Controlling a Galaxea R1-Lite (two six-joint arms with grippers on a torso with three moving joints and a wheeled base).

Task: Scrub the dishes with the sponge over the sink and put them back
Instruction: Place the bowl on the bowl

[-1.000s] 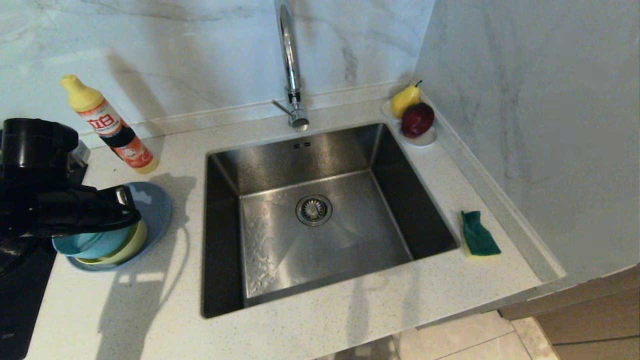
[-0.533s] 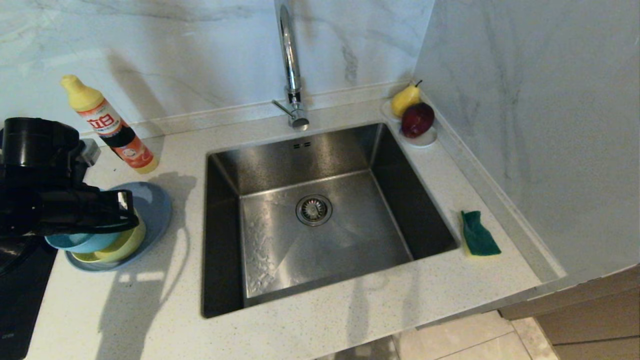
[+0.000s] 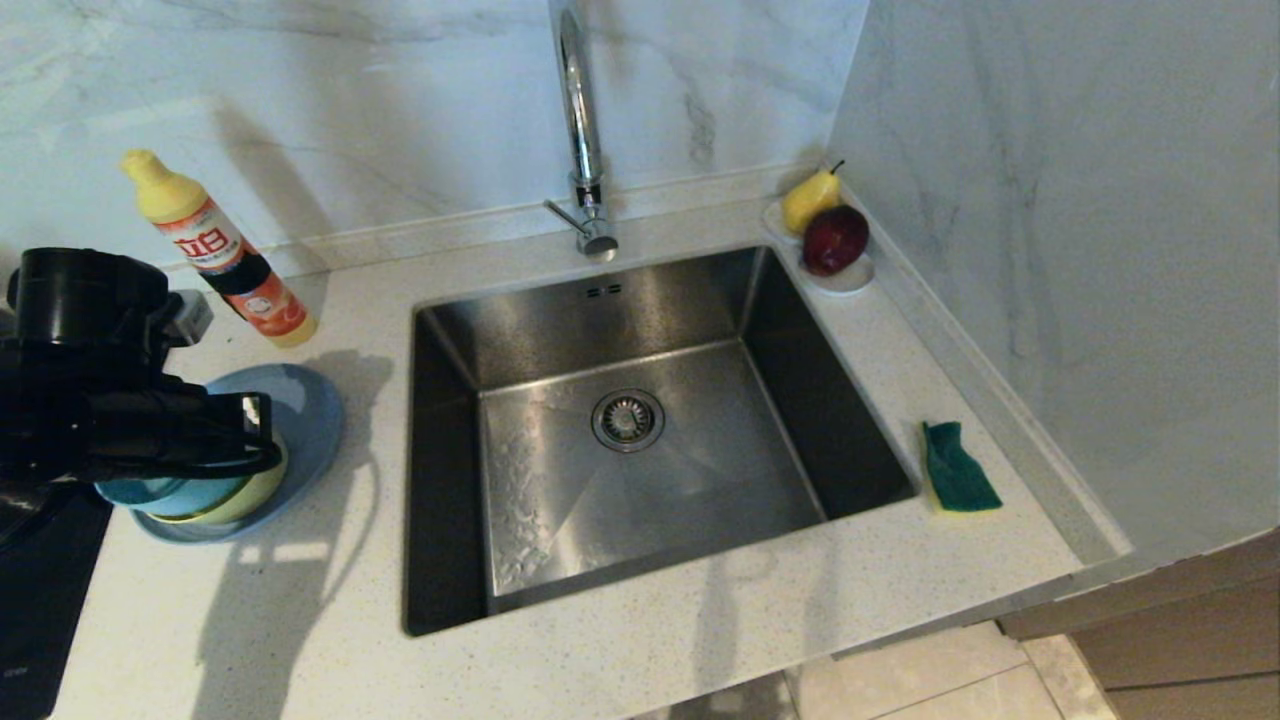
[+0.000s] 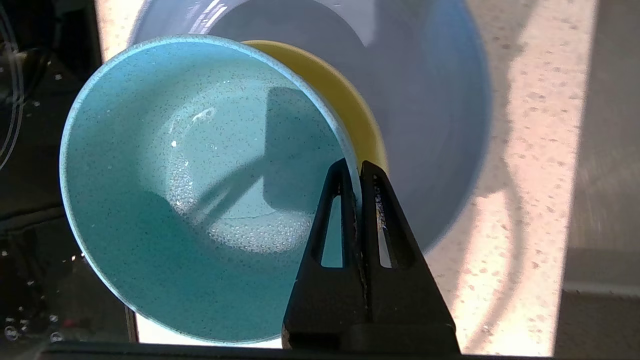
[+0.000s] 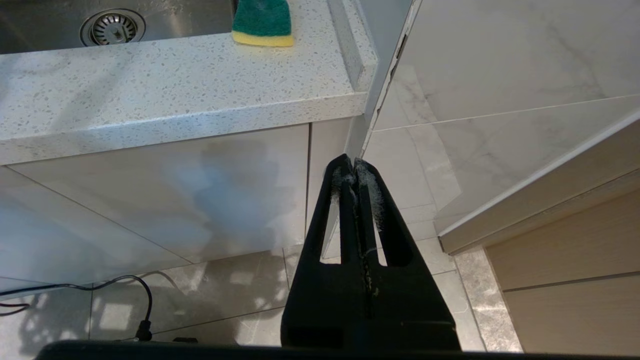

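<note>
My left gripper (image 4: 352, 167) is shut on the rim of the teal-blue bowl (image 4: 190, 190), one finger inside it and one outside. That bowl sits over the yellow bowl (image 4: 350, 110) on the grey-blue plate (image 4: 430, 125), on the counter left of the sink (image 3: 560, 330). In the head view the left gripper (image 3: 255, 445) covers most of the teal-blue bowl (image 3: 150, 492). The sponge (image 3: 958, 468) lies green face up on the counter right of the sink. My right gripper (image 5: 354, 167) hangs shut and empty above counter height, by the cabinet front.
A detergent bottle (image 3: 225, 255) leans behind the plate. A chrome tap (image 3: 580, 130) rises behind the sink, whose drain strainer (image 3: 627, 419) is at its middle. A white dish with a pear and red fruit (image 3: 830, 240) sits in the back right corner. A black hob (image 3: 40, 600) is at far left.
My left gripper has rolled at the wrist and sunk a little, bringing the teal-blue bowl from a tilt to lie flatter over the yellow bowl. The right arm has not moved.
</note>
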